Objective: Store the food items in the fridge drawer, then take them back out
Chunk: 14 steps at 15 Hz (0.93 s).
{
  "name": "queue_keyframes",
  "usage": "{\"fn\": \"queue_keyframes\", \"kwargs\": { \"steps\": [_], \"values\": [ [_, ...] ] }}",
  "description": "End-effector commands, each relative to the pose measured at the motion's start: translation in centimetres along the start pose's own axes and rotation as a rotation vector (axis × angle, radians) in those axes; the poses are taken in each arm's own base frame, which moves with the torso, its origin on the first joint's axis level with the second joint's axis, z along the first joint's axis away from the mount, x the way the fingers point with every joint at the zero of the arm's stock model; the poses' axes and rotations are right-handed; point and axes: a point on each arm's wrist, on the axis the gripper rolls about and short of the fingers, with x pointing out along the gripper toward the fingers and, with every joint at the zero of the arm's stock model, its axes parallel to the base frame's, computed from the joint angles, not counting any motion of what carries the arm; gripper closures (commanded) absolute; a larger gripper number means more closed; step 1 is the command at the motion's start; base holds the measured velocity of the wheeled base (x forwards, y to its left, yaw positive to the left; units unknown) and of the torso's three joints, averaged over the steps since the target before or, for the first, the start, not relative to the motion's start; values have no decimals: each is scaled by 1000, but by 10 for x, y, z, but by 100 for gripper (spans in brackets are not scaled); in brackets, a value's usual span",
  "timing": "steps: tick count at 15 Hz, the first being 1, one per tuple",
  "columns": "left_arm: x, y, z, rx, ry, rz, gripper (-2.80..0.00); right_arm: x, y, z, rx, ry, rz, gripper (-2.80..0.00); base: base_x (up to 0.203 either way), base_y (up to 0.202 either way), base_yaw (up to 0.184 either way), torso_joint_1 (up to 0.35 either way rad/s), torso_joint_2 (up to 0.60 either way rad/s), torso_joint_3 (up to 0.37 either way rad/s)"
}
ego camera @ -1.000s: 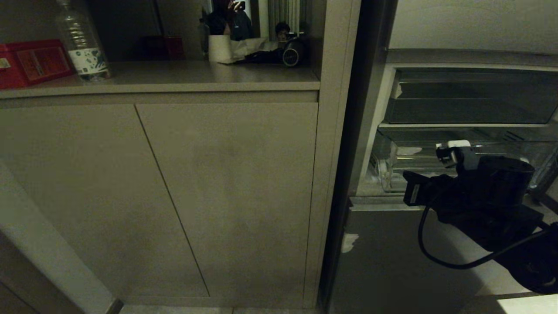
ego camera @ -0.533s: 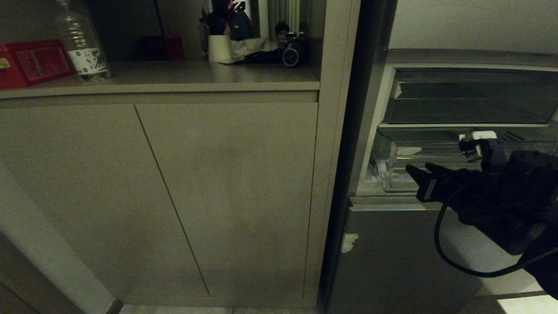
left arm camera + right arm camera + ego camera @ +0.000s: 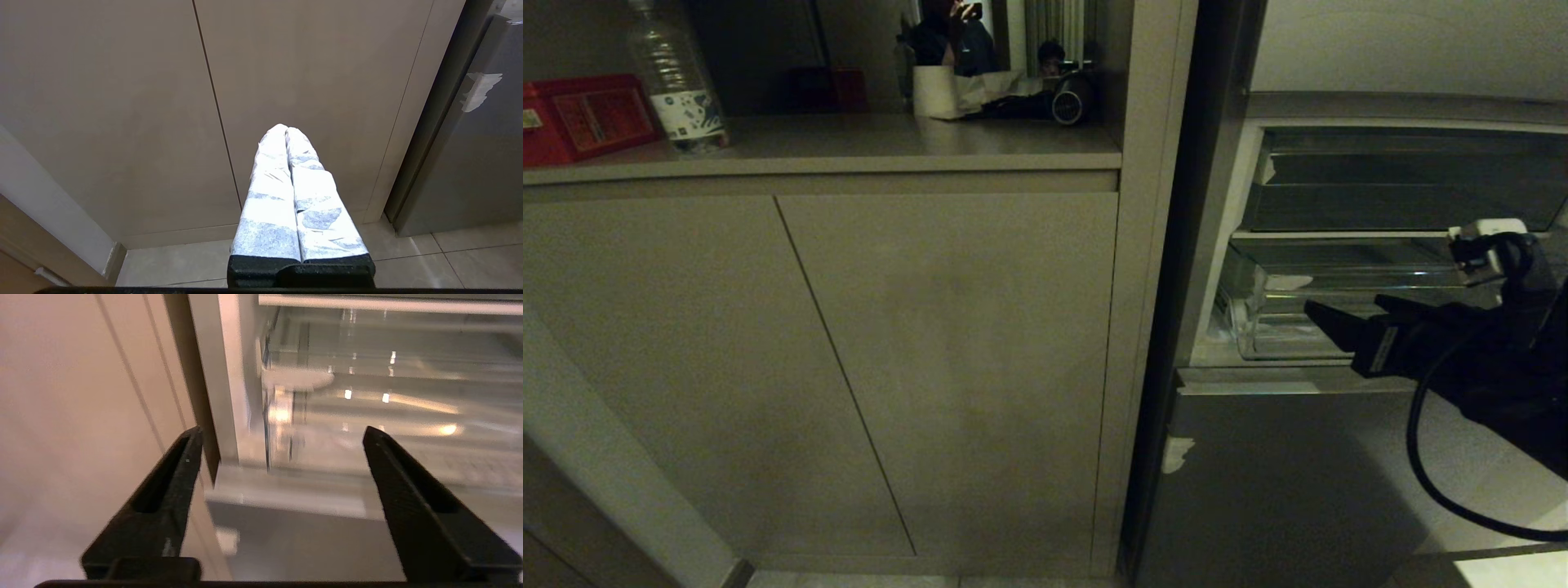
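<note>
My right gripper [image 3: 282, 433] is hovering spread wide in front of the clear fridge drawer [image 3: 1282, 327].

I am facing a wall of beige cupboard doors [image 3: 849, 367], with the grey fridge [image 3: 1258, 465] standing open on my right. Inside it, the drawer is sitting under a shallower clear tray [image 3: 1405, 188], and I am seeing nothing lying in the part of it that shows. My right arm is reaching in from the right, its black fingers [image 3: 163, 498] standing far apart, pinching nothing and apart from the drawer front. My left gripper [image 3: 286, 132] is hanging low before the cupboard doors, its white-wrapped fingers pressed together. On the counter above, a plastic bottle [image 3: 674, 77] is standing beside a red box [image 3: 584, 114].
</note>
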Motion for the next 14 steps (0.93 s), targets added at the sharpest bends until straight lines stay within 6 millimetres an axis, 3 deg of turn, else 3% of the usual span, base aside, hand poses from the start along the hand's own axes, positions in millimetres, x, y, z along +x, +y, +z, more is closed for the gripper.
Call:
{"fn": "queue_keyframes", "kwargs": {
  "steps": [1,6,8,10,14],
  "values": [
    [0,0,0,0,2,0,0,-45,-4,19,0,3,14,-280,0,0,0,0,0,0],
    [0,0,0,0,2,0,0,-120,-13,16,-5,67,29,-280,0,0,0,0,0,0],
    [0,0,0,0,0,0,0,-122,-13,20,-7,88,25,-280,0,0,0,0,0,0],
    [0,0,0,0,2,0,0,-93,-10,30,-12,142,16,-280,0,0,0,0,0,0],
    [0,0,0,0,0,0,0,10,-8,34,-20,304,-29,-280,0,0,0,0,0,0]
  ]
}}
